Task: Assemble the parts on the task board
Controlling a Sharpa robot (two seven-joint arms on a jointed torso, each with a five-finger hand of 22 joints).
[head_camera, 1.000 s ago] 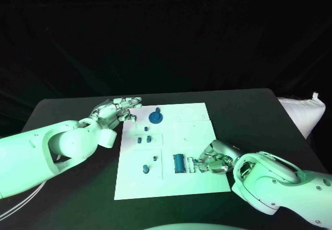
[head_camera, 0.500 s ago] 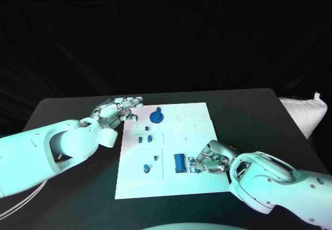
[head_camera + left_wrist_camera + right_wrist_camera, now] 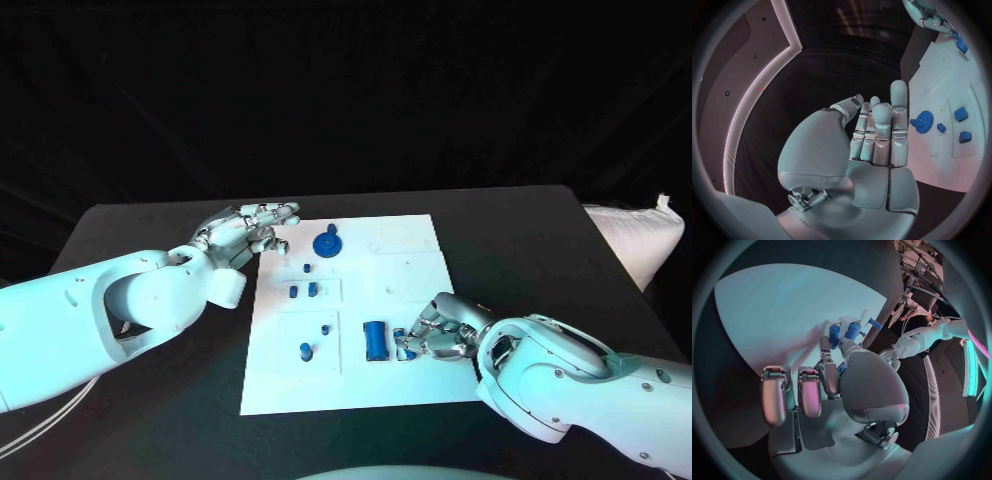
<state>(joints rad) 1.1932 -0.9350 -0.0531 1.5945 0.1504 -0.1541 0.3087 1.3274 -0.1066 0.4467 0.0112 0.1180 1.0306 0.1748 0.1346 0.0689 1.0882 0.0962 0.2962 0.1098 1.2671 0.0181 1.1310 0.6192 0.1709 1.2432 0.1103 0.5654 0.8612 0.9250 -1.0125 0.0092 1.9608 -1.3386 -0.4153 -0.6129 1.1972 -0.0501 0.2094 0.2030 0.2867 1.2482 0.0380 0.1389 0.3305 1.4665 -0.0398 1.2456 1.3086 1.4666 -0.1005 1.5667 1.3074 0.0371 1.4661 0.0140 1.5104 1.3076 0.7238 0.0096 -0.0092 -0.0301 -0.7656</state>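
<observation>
Right hand (image 3: pixel 440 338) hovers over the board (image 3: pixel 411 270) beside the blue cylinder (image 3: pixel 374 340), seemingly pinching a small part (image 3: pixel 407 353); I'd seat it slowly, straight down, while left hand (image 3: pixel 238 230), empty, idles at the board's far corner.

Readable text: none in any view.
Task board (image 3: pixel 411 270): white plate at the centre of the head view; faint outlines on its surface, no letters or numbers legible.
Blue parts (image 3: pixel 375 340): plain surfaces, no markings legible.
Table (image 3: pixel 534 230): black surface around the plate in the head view, no label or sign.
</observation>
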